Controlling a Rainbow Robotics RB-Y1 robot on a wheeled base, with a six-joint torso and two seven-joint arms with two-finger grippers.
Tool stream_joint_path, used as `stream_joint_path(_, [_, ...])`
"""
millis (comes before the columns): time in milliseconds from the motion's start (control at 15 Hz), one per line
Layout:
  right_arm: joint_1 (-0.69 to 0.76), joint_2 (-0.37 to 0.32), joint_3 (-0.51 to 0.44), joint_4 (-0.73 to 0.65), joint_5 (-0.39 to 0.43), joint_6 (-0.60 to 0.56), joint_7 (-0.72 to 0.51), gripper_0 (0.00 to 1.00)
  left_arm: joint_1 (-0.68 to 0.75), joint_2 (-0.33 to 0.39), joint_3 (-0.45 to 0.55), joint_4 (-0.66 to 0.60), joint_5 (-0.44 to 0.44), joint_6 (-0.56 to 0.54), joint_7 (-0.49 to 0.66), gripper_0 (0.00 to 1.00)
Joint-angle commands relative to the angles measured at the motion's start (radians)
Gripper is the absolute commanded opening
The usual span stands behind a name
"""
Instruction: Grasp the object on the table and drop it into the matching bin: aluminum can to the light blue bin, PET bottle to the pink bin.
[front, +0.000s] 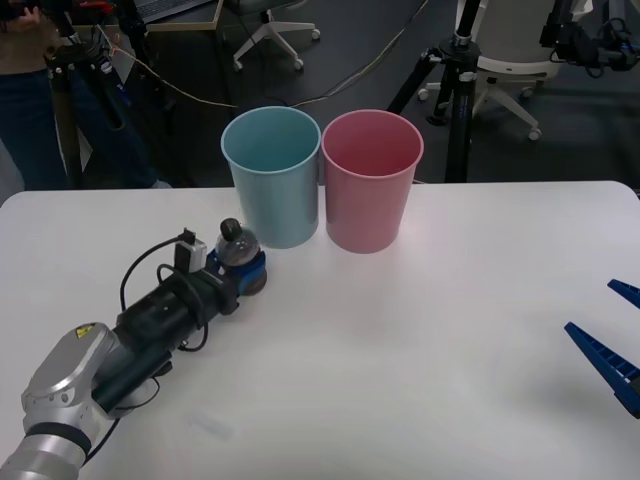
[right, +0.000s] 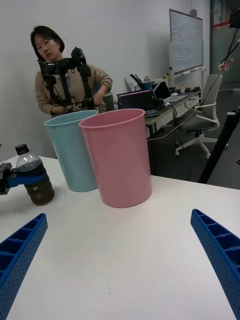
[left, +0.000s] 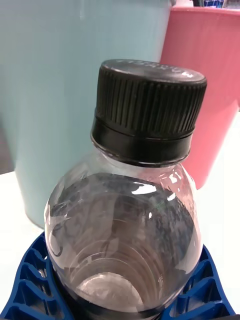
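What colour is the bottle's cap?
Black, with a ribbed side; the cap on the bottle shows best in the left wrist view.

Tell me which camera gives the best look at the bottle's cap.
The left wrist view: the black cap is close, its ribs plain. The front view shows it small from above; the right wrist view shows it small from the side.

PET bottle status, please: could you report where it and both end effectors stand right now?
Left end effector shut on PET bottle, upright beside light blue bin. Right end effector open, parked at table edge. Path to pink bin unobstructed.
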Motion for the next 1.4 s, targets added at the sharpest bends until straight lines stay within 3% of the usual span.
stream_joint_path(67, [0.0, 0.0, 0.0, 0.0, 0.0, 0.0, 0.0, 1.0, 0.089, 0.033, -0.001, -0.123, -0.001, 0.004, 0.016, 0.0])
stream_joint_path(333, [0.0, 0.0, 0.0, 0.0, 0.0, 0.0, 0.0, 1.0, 0.197, 0.077, -0.001, -0.261, -0.001, 0.004, 0.05, 0.0])
stream_joint_path(467, [0.0, 0.0, 0.0, 0.0, 0.0, 0.0, 0.0, 1.0, 0.254, 0.112, -0.004, -0.346, -0.006, 0.004, 0.134, 0.0])
stream_joint_path(800, [0.0, 0.0, 0.0, 0.0, 0.0, 0.0, 0.0, 1.0, 0.376, 0.163, 0.016, -0.573, -0.092, 0.005, 0.335, 0.0])
stream_joint_path(1400, [0.0, 0.0, 0.0, 0.0, 0.0, 0.0, 0.0, 1.0, 0.393, 0.217, 0.037, -0.823, -0.294, 0.068, 0.713, 0.0])
